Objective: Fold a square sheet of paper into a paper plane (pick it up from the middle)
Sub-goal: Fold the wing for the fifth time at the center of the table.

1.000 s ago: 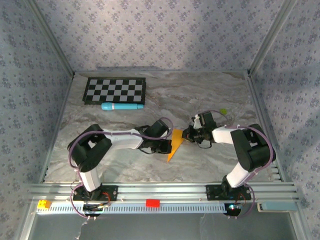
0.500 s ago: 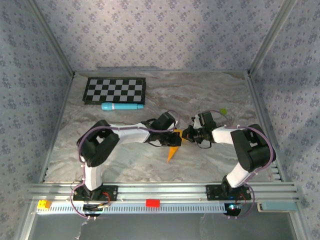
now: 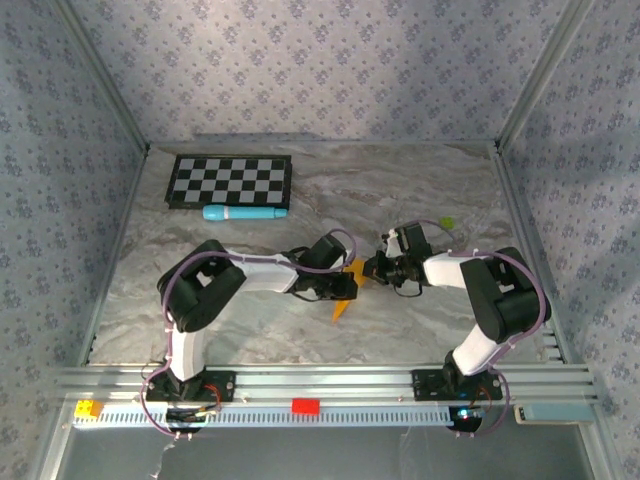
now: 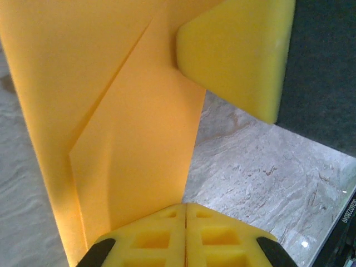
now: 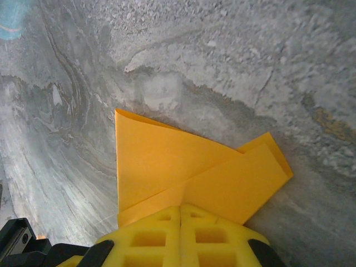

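The folded orange paper sheet (image 3: 343,303) is lying in the middle of the grey marbled surface (image 3: 400,190), between the two arms. The left hand (image 3: 350,287), fingers together, is resting its tips on the sheet's near side. The right hand (image 3: 370,270), fingers likewise together, is touching the far end.

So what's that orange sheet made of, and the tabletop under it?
The orange sheet looks like thin matte paper: it holds sharp creases. The tabletop looks like grey veined marble or a marble-print laminate; I can't tell which.
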